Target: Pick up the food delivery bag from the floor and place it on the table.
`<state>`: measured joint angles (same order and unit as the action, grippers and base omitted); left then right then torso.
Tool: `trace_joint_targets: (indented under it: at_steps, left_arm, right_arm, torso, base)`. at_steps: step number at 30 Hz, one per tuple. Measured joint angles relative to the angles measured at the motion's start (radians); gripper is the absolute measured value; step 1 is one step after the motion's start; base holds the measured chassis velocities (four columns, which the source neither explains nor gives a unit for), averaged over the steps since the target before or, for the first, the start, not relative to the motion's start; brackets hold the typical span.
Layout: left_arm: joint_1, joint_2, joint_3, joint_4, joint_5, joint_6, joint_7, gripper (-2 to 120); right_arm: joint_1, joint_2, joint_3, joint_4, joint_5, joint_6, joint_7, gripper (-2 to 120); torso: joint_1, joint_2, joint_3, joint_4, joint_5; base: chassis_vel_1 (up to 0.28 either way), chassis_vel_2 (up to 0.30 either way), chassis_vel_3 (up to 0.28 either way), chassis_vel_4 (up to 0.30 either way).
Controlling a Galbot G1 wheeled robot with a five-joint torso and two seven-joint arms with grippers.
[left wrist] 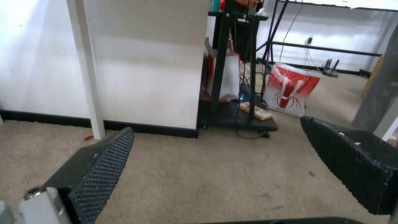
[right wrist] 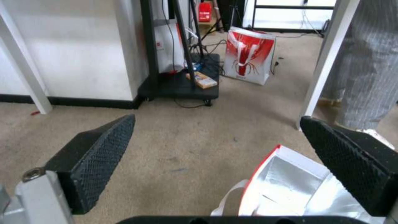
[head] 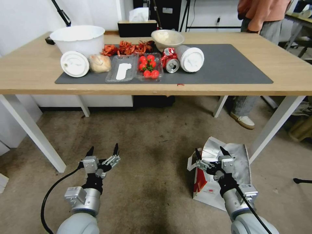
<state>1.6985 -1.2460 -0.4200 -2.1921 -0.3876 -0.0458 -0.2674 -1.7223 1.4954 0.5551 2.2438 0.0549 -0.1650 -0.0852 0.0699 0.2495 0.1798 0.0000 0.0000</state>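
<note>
Two grippers are hovering low over the floor in the head view: the left gripper with fingers spread wide over bare carpet, the right gripper likewise wide above the food delivery bag. The bag is standing white and boxy, showing a red side panel, beside a leg of the counter. From the left wrist, carpet is lying between the wide fingers. From the right wrist, the bag's silver lining and white handle are showing.

The right gripper, jaws spread, hangs over the food delivery bag on the floor.
</note>
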Motion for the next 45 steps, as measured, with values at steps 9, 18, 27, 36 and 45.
trace_joint_targets:
  at_steps: [9,18,27,36,45]
  left_arm:
    - [-0.002,-0.001,0.001,0.004,0.0,0.0,0.003,100]
    - [-0.004,-0.007,0.007,0.011,0.006,0.0,0.005,100]
    - [-0.005,-0.005,0.007,0.018,0.008,-0.004,0.005,100]
    - [-0.007,-0.005,0.006,0.024,0.006,-0.006,0.006,100]
    - [-0.01,-0.004,0.007,0.036,0.005,-0.008,0.008,100]
  right_arm:
    - [0.0,-0.001,0.001,0.003,0.0,0.0,-0.001,100]
    - [0.0,-0.002,0.002,0.0,0.0,0.0,-0.002,100]
    - [0.001,0.0,0.002,-0.002,-0.001,0.001,-0.002,100]
    - [0.001,-0.001,0.002,-0.006,-0.002,0.001,-0.002,100]
    - [0.004,-0.002,0.002,-0.012,-0.003,0.001,-0.002,100]
  torso:
    - [-0.009,-0.029,-0.02,0.0,0.0]
    - [-0.015,-0.066,-0.051,0.0,0.0]
    - [-0.024,-0.103,-0.079,0.0,0.0]
    - [-0.027,-0.134,-0.107,0.0,0.0]
    - [-0.032,-0.17,-0.139,0.0,0.0]
  base:
    - [0.0,0.0,0.0,0.0]
    - [0.0,0.0,0.0,0.0]
    - [0.0,0.0,0.0,0.0]
    - [0.0,0.0,0.0,0.0]
    - [0.0,0.0,0.0,0.0]
